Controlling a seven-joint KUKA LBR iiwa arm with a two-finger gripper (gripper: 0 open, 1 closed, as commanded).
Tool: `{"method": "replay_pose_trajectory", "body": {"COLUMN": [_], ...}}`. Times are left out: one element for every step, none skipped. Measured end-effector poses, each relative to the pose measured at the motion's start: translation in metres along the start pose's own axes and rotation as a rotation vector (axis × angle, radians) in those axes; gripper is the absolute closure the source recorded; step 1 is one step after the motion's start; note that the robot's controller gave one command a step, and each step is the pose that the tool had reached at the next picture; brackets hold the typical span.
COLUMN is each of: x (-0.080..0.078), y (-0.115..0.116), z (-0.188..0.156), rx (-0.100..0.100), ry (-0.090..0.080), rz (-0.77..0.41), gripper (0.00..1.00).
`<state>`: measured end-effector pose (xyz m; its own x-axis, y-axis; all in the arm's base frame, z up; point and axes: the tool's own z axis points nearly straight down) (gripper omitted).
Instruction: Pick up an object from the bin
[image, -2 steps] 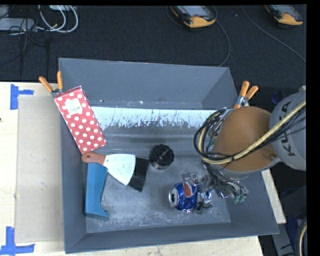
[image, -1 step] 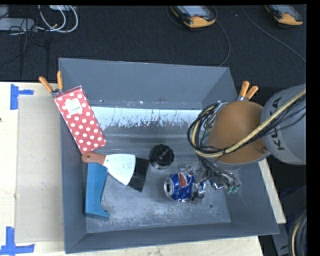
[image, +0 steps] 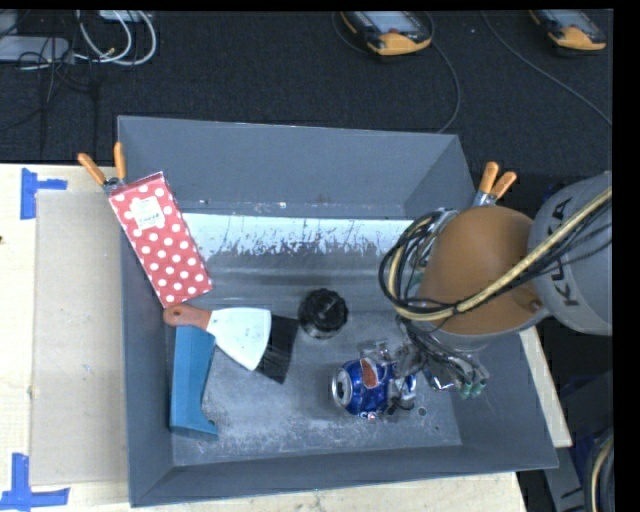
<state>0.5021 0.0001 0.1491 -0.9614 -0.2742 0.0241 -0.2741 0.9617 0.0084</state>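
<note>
**Jaws down beside a crushed blue can at the lower right of the bin**

The arm came in from the right of the frame, its rounded orange cover hanging over the right part of the grey bin, with looped cables bunched on the cover's left side. Below the cover the jaws sat low over the bin floor, right against a crushed blue can with red and silver markings. The can lay in the lower right of the floor, its open end turned left. Metal parts of the wrist overlapped the can's right side. Whether the jaws were open or closed, and whether they had the can between them, I cannot tell.

Just up and left of the can stood a small black round object, apart from it. Further left, a white scraper with an orange handle lay across a black brush. A blue block lay along the left wall, and a red box with white dots leaned at the upper left corner.
</note>
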Motion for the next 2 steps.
{"method": "replay_pose_trajectory", "body": {"x": [-0.024, -0.014], "y": [-0.003, -0.007], "z": [0.012, 0.008], "rx": [0.011, -0.001], "ry": [-0.039, 0.000], "rz": [0.008, 0.001], "gripper": [1.00, 1.00]}}
